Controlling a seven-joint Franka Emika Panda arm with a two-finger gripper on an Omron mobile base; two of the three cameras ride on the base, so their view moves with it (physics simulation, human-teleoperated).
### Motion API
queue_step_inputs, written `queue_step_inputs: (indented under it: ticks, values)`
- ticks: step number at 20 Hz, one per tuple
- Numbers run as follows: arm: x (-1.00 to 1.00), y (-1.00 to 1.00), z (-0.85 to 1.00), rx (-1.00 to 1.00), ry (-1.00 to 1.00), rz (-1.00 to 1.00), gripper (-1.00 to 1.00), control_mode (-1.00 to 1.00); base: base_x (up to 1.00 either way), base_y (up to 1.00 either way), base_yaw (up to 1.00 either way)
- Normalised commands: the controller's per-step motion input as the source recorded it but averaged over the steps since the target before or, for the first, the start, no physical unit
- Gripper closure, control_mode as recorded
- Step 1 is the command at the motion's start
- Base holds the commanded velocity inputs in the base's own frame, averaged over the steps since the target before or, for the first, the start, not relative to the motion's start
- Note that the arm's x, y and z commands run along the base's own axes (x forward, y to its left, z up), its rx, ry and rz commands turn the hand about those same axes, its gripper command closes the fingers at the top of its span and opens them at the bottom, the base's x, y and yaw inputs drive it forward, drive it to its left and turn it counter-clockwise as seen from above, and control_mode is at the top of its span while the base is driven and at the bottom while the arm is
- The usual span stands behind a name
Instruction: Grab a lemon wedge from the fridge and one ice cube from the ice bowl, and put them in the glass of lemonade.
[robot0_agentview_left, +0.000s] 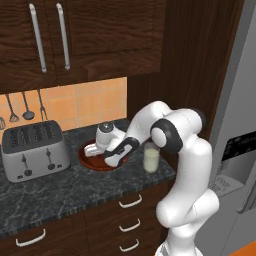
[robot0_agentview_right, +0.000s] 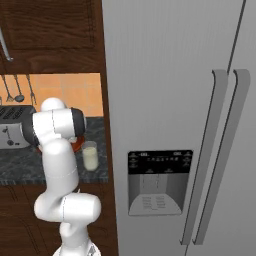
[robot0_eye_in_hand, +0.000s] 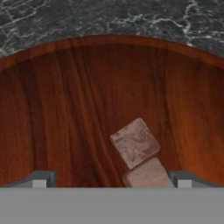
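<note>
My gripper (robot0_eye_in_hand: 113, 179) hangs open just above the floor of the reddish-brown ice bowl (robot0_eye_in_hand: 57, 109), its two fingertips wide apart and holding nothing. One ice cube (robot0_eye_in_hand: 134, 142) lies right ahead of the tips, and a second ice cube (robot0_eye_in_hand: 146, 175) touches it, between the fingers nearer the right one. From the left base view the gripper (robot0_agentview_left: 97, 150) dips into the ice bowl (robot0_agentview_left: 90, 162). The glass of lemonade (robot0_agentview_left: 151, 158) (robot0_agentview_right: 90, 156) stands just right of the bowl. The grey fridge (robot0_agentview_right: 170, 90) (robot0_agentview_left: 240, 105) has both doors closed. The lemon wedge is out of view.
A silver toaster (robot0_agentview_left: 34, 150) stands on the dark marble counter (robot0_agentview_left: 60, 192) left of the bowl. Utensils (robot0_agentview_left: 25, 107) hang on the tiled wall, under dark upper cabinets (robot0_agentview_left: 75, 35). Drawers (robot0_agentview_left: 130, 220) run below the counter's front edge.
</note>
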Motion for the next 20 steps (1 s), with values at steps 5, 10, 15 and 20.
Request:
queue_step_inputs:
  ticks: [5,10,15,20]
  values:
    - [0.00,0.00,-0.05,0.00,0.00,0.00,-1.00,-1.00,0.00,0.00,0.00]
    - [0.00,0.00,0.00,0.00,0.00,0.00,1.00,-1.00,0.00,0.00,0.00]
    - [0.00,0.00,0.00,0.00,0.00,0.00,1.00,-1.00,0.00,0.00,0.00]
    - [0.00,0.00,0.00,0.00,0.04,0.00,1.00,-1.00,0.00,0.00,0.00]
